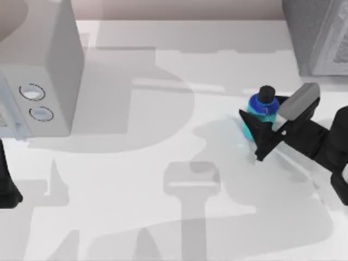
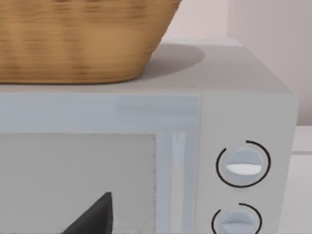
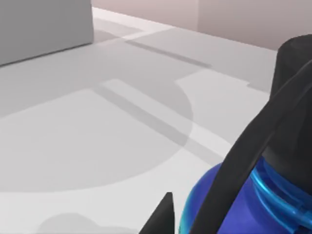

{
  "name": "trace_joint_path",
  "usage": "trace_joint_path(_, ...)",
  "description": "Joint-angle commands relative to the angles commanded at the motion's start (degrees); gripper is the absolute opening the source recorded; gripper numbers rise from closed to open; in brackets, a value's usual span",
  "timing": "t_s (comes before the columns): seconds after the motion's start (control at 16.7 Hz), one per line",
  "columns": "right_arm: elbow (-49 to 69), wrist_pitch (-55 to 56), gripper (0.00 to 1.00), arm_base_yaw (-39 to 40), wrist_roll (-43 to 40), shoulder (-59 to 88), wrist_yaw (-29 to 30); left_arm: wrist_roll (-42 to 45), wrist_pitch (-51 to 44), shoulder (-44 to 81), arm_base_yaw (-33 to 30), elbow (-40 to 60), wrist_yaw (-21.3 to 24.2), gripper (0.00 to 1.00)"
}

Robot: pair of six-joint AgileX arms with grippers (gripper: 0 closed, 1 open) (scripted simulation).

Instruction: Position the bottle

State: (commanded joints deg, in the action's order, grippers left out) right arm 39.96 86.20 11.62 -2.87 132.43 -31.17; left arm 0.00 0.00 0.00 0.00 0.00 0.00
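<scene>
My right pincer (image 1: 265, 129) sits at the right side of the pale white surface (image 1: 163, 217), its black fingers (image 1: 256, 126) clamped on the small squat bottle with the cyan body, darker blue shoulder and round black cap (image 1: 262, 111). The bottle stands upright between my fingers, and one finger crosses in front of its shoulder in the right wrist view (image 3: 253, 146). My left arm (image 1: 6, 185) rests at the left edge, its pincer fingers I cannot tell. Before it stands a grey microwave oven with two round dials (image 2: 243, 112), and a woven tan wicker basket (image 2: 83, 39) rests on its top; the basket's inside is hidden.
</scene>
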Motion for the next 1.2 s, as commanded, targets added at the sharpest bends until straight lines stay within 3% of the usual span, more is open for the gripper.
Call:
trace_joint_path(0.54, 1.5, -3.6, 0.0, -2.8, -2.8, -0.2, -2.4, 0.0, 0.0, 0.0, 0.0, 0.0, 0.0, 1.0)
trace_joint_path(0.84, 7.1, -20.8, 0.0, -13.9, -15.0, -0.6, -12.7, 0.0, 0.0, 0.0, 0.0, 0.0, 0.0, 1.0)
trace_joint_path(1.2, 15.6, -52.4, 0.0, -32.9, -35.3, -2.6, -29.8, 0.0, 0.0, 0.0, 0.0, 0.0, 0.0, 1.0)
